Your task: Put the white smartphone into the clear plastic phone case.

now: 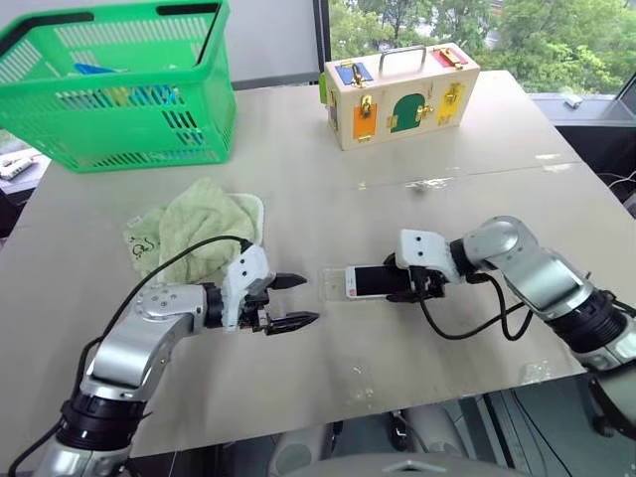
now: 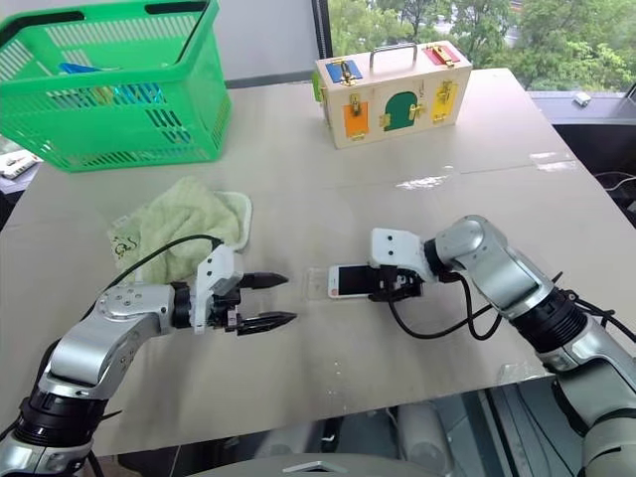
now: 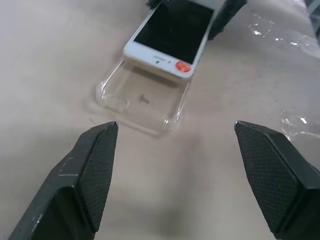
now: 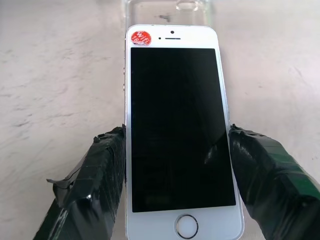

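The white smartphone (image 4: 177, 125) lies screen up on the table, a red sticker at its top corner. My right gripper (image 4: 177, 165) is shut on its long sides near the home-button end. Its sticker end overlaps the near end of the clear plastic phone case (image 3: 140, 100), which lies flat on the table and sticks out beyond the phone (image 1: 370, 281) toward my left gripper (image 1: 310, 299). That gripper is open and holds nothing, a short way from the case's (image 1: 335, 282) free end and pointing at it.
A green towel (image 1: 199, 234) lies behind the left arm. A green basket (image 1: 119, 89) stands at the back left and a wooden latch box (image 1: 400, 94) at the back centre. Scraps of clear wrap (image 3: 295, 122) lie near the case. The table's front edge (image 1: 348, 422) is close.
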Controlling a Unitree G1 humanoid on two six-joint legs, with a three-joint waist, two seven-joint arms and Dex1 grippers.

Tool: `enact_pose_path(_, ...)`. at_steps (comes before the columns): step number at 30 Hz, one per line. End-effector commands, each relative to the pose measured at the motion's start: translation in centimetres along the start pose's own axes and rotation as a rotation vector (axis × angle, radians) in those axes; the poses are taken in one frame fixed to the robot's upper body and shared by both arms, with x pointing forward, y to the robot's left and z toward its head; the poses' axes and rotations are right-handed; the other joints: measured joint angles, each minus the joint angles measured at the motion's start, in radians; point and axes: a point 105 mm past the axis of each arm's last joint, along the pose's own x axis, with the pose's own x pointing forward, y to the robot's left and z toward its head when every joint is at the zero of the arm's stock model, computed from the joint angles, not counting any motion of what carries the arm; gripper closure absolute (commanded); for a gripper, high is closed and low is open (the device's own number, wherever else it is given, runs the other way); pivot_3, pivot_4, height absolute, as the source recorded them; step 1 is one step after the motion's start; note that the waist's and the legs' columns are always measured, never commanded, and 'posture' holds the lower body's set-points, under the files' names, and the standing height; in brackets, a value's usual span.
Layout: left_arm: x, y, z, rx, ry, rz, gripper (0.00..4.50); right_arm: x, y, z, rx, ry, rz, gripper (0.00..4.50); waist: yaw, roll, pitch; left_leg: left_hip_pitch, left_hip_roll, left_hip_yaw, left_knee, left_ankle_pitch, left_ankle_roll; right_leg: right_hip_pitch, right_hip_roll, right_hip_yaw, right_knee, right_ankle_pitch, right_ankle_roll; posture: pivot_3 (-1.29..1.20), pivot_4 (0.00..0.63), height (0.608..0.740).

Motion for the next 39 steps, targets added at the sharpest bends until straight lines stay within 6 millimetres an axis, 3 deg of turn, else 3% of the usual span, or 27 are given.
enact_pose_path(1,-0.7,0.4,-0.2,0.02,0.005,0.037,0.67,0.7,0.5,0.4,-0.069,0.04,0.03,1.75,-0.002,0.0,0.0,0.0,0.0,0.0,0.0,0.0,0.0,0.0,0.0,0.0,0.0,0.0,0.0,0.0,0.15,0.74)
enact_pose_path(7,-0.8,0.7,-1.6,0.011,0.026,0.052,0.67,1.5,1.0,0.6,-0.053,0.069,0.05,1.75,-0.003,0.0,-0.001,0.002,0.001,0.0,0.0,-0.001,0.001,0.0,0.001,0.0,0.0,0.0,0.0,0.0,0.15,0.74)
enact_pose_path(14,-0.6,0.7,-1.6,0.015,0.021,0.043,0.67,1.5,0.0,0.4,0.093,0.087,0.004,1.75,-0.003,0.0,-0.001,0.003,0.001,0.0,0.0,-0.001,0.001,0.001,0.001,0.0,0.001,0.0,0.0,0.0,0.15,0.74)
enact_pose_path(25,0.0,0.5,-0.9,0.028,0.013,0.03,0.67,2.7,0.6,-1.1,-0.032,0.242,0.022,1.75,-0.005,0.0,-0.003,0.005,0.001,0.0,0.0,-0.001,0.001,0.002,0.001,0.0,0.001,0.0,0.0,0.0,0.15,0.74)
enact_pose_path(34,0.1,0.5,-1.0,0.026,0.011,0.033,0.67,3.1,0.7,0.1,0.134,0.178,0.033,1.75,-0.005,0.0,-0.007,0.01,0.002,0.0,0.0,-0.002,-0.001,0.007,0.002,-0.001,0.001,0.0,0.0,0.0,0.15,0.74)
enact_pose_path(39,0.3,0.4,-0.8,0.027,0.008,0.032,0.67,3.2,1.3,-0.1,0.107,0.218,0.049,1.75,-0.003,0.0,-0.007,0.01,0.001,-0.001,0.0,-0.002,-0.001,0.007,0.002,-0.001,0.0,0.0,0.0,0.0,0.15,0.74)
